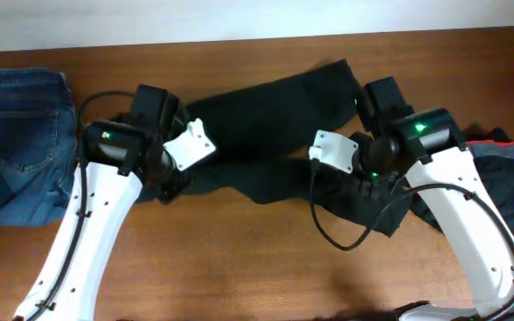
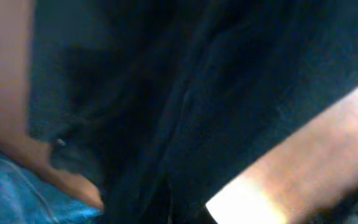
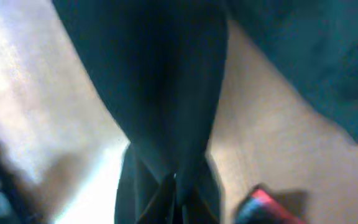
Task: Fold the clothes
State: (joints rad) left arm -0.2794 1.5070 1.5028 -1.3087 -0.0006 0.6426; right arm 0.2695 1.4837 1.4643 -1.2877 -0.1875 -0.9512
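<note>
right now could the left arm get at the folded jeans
Probably yes: the jeans lie right beside the left arm with nothing between them, though its tool is holding the black garment up off the table.

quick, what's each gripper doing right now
Left gripper: shut on the black garment.
Right gripper: shut on the black garment, which is pinched to a point in its wrist view.

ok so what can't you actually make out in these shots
left pincer and right pincer: dark against the black garment overhead, blurred in both wrist views
clothes pile: overhead, cut by the right edge, partly behind the right arm
jeans: overhead, cut by the left edge
</note>
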